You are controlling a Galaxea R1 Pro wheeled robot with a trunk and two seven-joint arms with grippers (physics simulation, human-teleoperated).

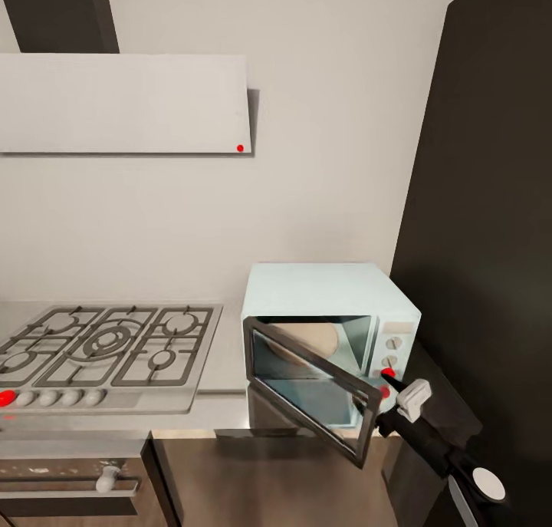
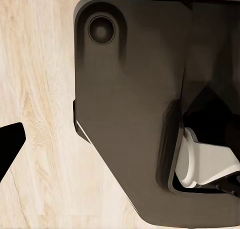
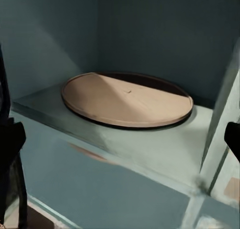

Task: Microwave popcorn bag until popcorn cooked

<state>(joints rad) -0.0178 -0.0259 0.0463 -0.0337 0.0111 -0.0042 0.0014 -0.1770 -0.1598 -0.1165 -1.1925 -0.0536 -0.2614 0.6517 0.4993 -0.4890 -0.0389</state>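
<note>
the microwave is a pale mint-blue box on the grey steel bench, pushed against the dark tall cabinet. its dark glass door is swung open toward the robot, hinged on the side away from the right claw, and knobs and a red light sit on the panel just beyond that claw. inside, straight ahead of the right claw, a round tan turntable lies flat on the teal cavity floor, and nothing rests on it. the popcorn bag cannot be made out anywhere.

the right claw sits at the door's free edge, just in front of the control panel; whether it touches the door is unclear. in the right wrist view its dark fingertips stand at opposite edges, spread wide, with nothing between them.

in the left wrist view one dark fingertip is cut off at the edge, so i cannot tell how that claw stands. past it lie pale wood floor and a dark part of the robot's body.

well away from the right claw, left of the microwave, a gas hob is set into the bench.
</note>
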